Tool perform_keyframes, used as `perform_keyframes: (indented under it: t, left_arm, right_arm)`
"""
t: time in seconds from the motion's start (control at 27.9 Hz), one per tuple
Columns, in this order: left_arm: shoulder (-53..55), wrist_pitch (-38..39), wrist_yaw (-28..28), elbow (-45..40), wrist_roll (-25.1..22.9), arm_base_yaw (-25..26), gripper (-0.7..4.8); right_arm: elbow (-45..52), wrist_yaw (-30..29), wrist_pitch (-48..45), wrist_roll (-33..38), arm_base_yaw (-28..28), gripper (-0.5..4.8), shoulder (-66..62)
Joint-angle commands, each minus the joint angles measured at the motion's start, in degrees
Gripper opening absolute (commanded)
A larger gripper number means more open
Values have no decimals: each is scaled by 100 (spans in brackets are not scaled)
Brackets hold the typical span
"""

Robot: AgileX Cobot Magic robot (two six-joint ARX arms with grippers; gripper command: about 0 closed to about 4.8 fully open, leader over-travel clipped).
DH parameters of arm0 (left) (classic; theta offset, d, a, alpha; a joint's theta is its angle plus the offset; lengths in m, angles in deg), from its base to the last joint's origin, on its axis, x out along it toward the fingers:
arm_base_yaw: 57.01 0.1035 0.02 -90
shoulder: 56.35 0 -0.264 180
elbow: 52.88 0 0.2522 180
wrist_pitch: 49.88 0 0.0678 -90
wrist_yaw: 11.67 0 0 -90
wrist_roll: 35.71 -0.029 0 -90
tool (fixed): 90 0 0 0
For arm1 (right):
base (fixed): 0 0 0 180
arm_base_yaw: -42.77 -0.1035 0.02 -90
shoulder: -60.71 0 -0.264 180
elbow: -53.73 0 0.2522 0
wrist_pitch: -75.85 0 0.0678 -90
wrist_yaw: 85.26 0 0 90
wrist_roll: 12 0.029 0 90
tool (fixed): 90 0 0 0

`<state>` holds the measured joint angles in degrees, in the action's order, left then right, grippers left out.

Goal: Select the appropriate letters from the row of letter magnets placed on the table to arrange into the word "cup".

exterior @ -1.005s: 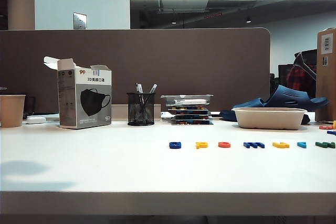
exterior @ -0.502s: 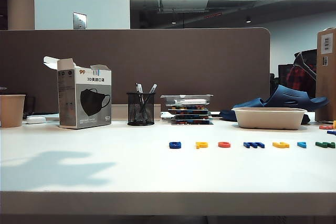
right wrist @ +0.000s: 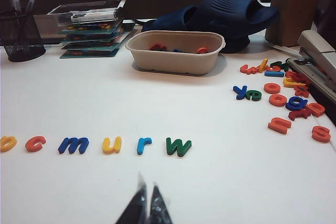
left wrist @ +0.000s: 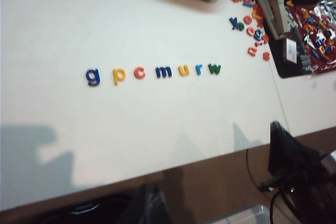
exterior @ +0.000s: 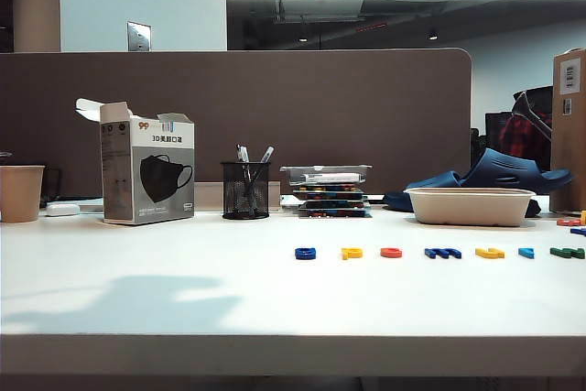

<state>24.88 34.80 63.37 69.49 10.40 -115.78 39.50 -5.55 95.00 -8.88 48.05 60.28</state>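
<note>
Shadow on the table (exterior: 275,290) has spread rightward toward the row of letter magnets (left wrist: 152,72); a pick looks imminent. Left gripper unseen, opening unknown. Right gripper (right wrist: 145,205) near the front edge, pinched closed, empty.

The table (exterior: 137,281) has lots of bare white room in front of the row of letter magnets (left wrist: 152,72) and to its left side. Behind the row, a beige tub (right wrist: 176,51) sits in the way. Loose letters (right wrist: 283,103) lie scattered past the green end of the row. A mask box (exterior: 146,176) and a pen cup (exterior: 245,190) stand far back. The right gripper (right wrist: 146,205), its tips pressed together, hangs over bare table just before the row.
</note>
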Motion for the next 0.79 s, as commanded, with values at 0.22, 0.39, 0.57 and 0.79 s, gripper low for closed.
perform_keyframes:
  t: [0.22,0.39,0.57,0.79]
  left_arm:
    - [201,118,-125,22,149,-42,-5]
    - [199,107,-466,22,103,-42,-5]
    - [199,98,-474,22,105,-42,-5]
    - [199,98,-474,22,103,-42,-5]
  right_arm:
    - [44,11,-94,-13,-11,13,57]
    - [44,11,-94,-13,-11,13,57]
    - [44,11,-96,-13,-13,13,57]
    - [17,-11,-96,-11,-13,13,57]
